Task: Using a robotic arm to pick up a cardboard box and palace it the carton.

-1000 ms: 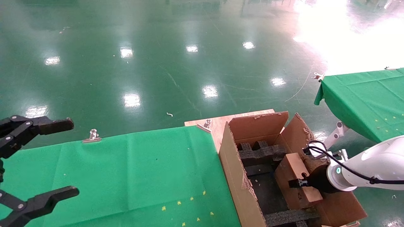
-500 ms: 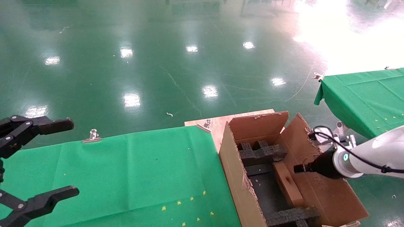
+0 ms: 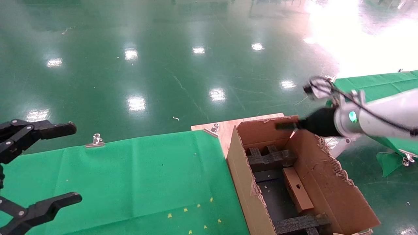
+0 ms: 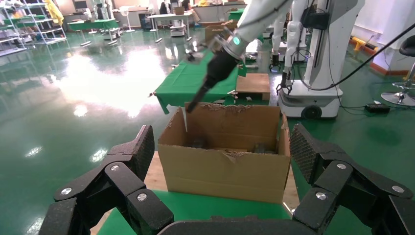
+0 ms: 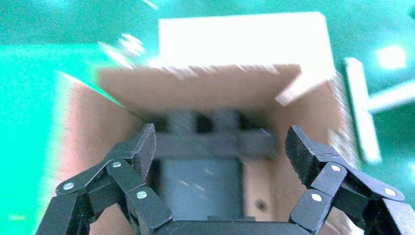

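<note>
Industrial robot lab or factory-style test hall. Glossy green epoxy floor [image 3: 196,65] with ceiling-light reflections spreads well beyond the carton [image 4: 226,147]. Behind the carton: a white wheeled robot base [image 4: 318,73] with trailing black cables, another green-clothed desk [image 4: 191,81], further off metal shelving racks [image 4: 19,24] and more work desks [image 4: 169,19]. Beside the carton, the near desk [image 3: 130,169] has green cloth held by metal binder clips [image 3: 95,141] on a plywood top [image 3: 225,129]. A black office chair [image 4: 403,73] sits off past the robot base.
</note>
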### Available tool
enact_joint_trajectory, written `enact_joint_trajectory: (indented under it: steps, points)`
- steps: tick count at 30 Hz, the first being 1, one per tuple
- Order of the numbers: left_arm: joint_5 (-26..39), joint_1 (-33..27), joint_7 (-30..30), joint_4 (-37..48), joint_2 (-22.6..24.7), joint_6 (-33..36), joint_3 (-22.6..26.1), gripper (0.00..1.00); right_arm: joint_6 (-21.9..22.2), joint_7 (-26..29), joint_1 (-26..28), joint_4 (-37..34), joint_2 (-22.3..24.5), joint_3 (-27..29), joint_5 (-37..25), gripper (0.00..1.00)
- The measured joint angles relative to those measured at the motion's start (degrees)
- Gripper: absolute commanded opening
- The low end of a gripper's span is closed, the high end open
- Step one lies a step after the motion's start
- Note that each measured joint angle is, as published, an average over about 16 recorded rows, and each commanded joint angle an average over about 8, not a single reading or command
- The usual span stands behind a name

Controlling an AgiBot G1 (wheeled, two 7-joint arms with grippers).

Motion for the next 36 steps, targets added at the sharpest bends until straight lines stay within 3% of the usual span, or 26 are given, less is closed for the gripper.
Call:
enact_joint_trajectory:
  steps: [8,17,24,36]
  points:
    - [-0.01,0.01,0.0,0.01,-0.01,-0.01,0.0,1.0,-1.82,-10.13,2.95,0.62,-0.51,6.15,15.58,1.0]
    - [-0.02,0.02,0.01,0.02,-0.02,-0.03,0.0,1.0,-4.74,-16.04,2.28,0.63,-0.57,11.02,23.36,1.0]
    - [-0.02,0.01,0.01,0.02,-0.02,-0.03,0.0,1.0,-8.13,-22.15,-2.55,0.27,-0.95,17.52,25.0,1.0]
    - [-0.03,0.01,0.01,0.02,-0.02,-0.03,0.01,1.0,-17.71,-40.0,-15.48,-0.65,-2.07,36.1,30.79,1.0]
